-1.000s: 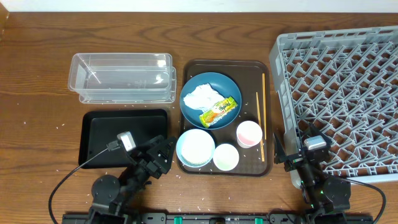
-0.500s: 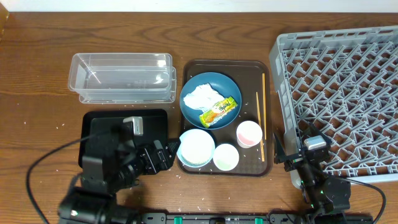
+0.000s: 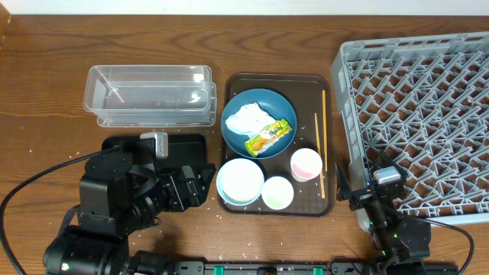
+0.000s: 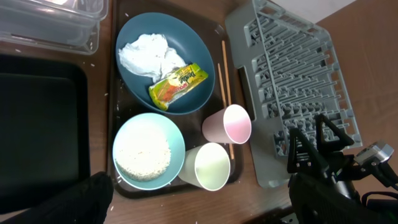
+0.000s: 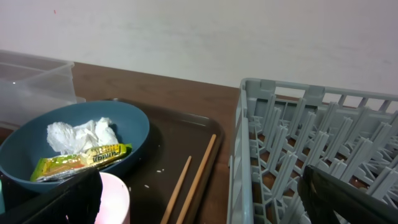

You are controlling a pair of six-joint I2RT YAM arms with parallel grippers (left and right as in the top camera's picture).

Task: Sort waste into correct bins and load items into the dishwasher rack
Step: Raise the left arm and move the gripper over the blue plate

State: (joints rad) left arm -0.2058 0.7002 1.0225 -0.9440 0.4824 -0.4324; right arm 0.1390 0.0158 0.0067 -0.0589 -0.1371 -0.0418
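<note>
Beginning at the left edge of the table: clear plastic tub toward the rear, long side running across, and shallow black tub just in front of it. Above that black tub's front right corner, left gripper, fingers spread wide and released, grasping nothing. At mid-table, brown tray, bearing at its rear left the blue plate, with crumpled tissue and snack wrapper lying on it, touching each other. Along the tray's front edge, bowl heaped with white rice, then an upright pale cup just beside it, then the pink-lined cup, upright, slightly farther back. Near the tray's right edge, two chopsticks lying front to back, side by side but apart. Across the table's right end, grey dishwasher rack, lattice floor showing. By its front left corner, right gripper, fingers parted wide too, holding nothing.
</note>
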